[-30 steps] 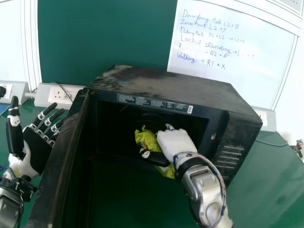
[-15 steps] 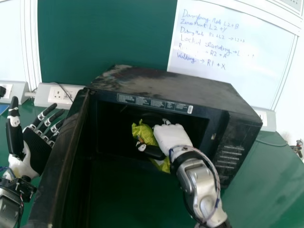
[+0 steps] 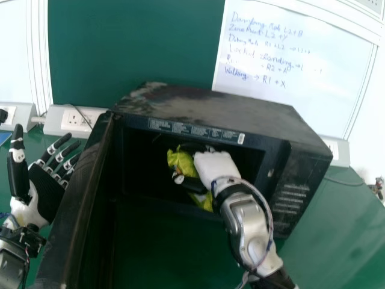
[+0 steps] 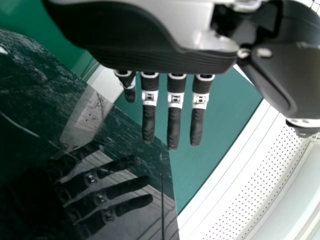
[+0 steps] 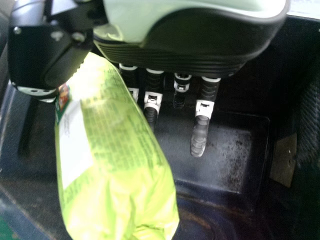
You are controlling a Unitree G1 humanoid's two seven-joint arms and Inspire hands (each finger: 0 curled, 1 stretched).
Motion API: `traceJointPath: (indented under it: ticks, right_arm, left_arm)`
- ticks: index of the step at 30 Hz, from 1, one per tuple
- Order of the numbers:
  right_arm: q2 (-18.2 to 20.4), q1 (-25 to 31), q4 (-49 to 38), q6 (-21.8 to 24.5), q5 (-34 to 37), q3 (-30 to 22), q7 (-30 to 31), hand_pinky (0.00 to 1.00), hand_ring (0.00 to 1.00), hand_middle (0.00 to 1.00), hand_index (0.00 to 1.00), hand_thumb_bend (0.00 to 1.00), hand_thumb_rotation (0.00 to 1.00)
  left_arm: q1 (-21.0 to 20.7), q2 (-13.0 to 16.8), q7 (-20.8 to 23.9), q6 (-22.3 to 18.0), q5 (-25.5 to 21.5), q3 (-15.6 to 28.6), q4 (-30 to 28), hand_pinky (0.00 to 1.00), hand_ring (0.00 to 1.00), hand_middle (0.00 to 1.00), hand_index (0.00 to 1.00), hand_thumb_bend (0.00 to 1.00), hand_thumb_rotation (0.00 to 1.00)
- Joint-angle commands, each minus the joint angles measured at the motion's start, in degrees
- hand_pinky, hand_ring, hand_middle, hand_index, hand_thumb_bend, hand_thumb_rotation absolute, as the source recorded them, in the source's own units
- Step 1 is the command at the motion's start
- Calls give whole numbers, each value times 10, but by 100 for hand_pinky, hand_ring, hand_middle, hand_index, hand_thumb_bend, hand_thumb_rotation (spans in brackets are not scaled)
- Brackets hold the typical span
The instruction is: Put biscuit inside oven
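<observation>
Nearest, at the left, the robot's left forearm (image 3: 12, 259) lies beside the open oven door (image 3: 78, 211), which stands out from the left side of the oven towards the near side. The right forearm (image 3: 246, 223) slants from the near right into the oven's mouth. Beneath these parts extends a green table (image 3: 325, 229). The left hand (image 3: 47, 189) is on the outer, left side of the door, its fingers straight and spread apart; in the left wrist view the door's glossy dark face reflects them.

Farther in, the right hand (image 3: 212, 168) is within the oven opening, clamped on the biscuit packet (image 3: 180, 159), with the thumb on the packet's near side and the fingers behind it. The packet, yellow-green and tilted, is inside the mouth of the oven, left of the palm; whether it touches the oven floor cannot be told. The right wrist view shows the dark recessed interior beyond it.

The black oven (image 3: 204, 111) bears dusty, pale patches on its top and a printed label strip (image 3: 195, 131) above the opening. Farthest, a wall socket (image 3: 78, 120) appears at the left, a green board (image 3: 132, 48) behind the oven, and a whiteboard (image 3: 289, 66) with handwriting at the right.
</observation>
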Motion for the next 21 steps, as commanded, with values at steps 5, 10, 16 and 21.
traceJointPath:
  ticks: [5,10,16,21]
  right_arm:
    - [3,-46,40,2,15,12,-40,40,39,45,55,51,0]
    - [7,-57,70,1,29,17,-81,42,40,45,54,52,0]
    - [5,-73,111,-2,37,27,-124,45,41,46,53,52,0]
    - [10,-90,148,2,52,29,-148,55,45,49,49,52,0]
  left_arm:
    - [1,-1,4,-4,1,-4,-9,80,74,71,72,48,28]
    - [3,-1,2,-4,-1,-3,-8,82,75,72,73,48,27]
    - [3,-2,5,-4,-5,-2,-9,82,75,72,74,47,27]
    - [2,-1,-1,-3,-13,1,0,80,74,71,73,52,26]
